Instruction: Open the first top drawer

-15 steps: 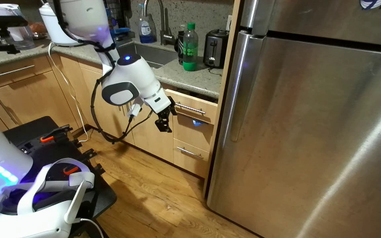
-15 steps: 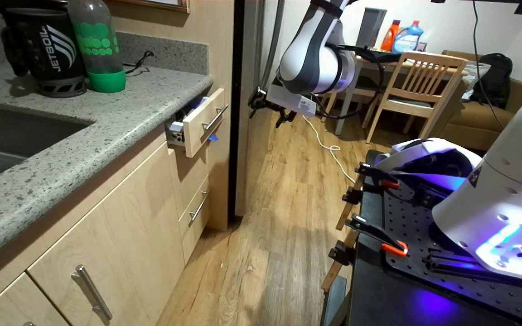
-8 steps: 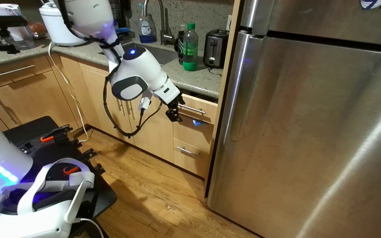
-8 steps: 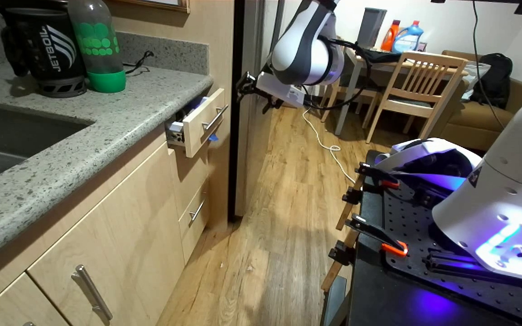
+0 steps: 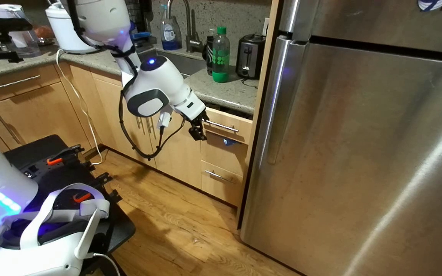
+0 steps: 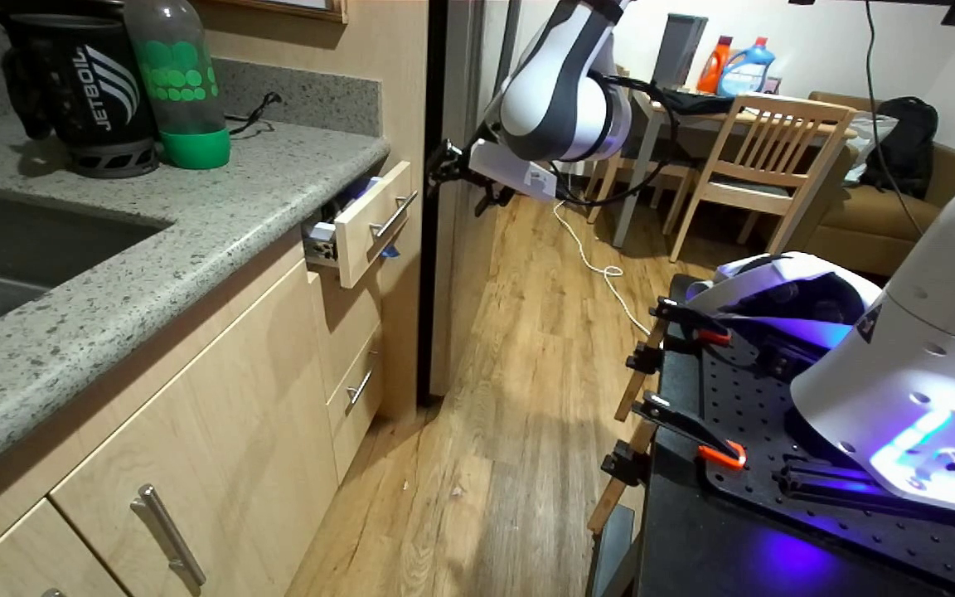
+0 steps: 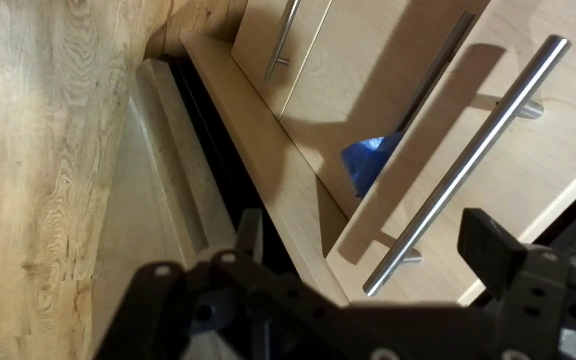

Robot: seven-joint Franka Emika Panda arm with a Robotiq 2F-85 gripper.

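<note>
Wrist view: looks like pre-grasp, with empty gripper spread near bar handle of part-open top drawer; likely calls next for straddling and pulling.

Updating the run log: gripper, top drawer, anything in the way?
Gripper open, holding nothing. Top drawer partway open. Blue scrap showing just below it; nothing seen blocking the handle.

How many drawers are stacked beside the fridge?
3: the top drawer, partly pulled out; the middle drawer beneath it, partly in shadow; the bottom drawer under that. None appears hidden.
</note>
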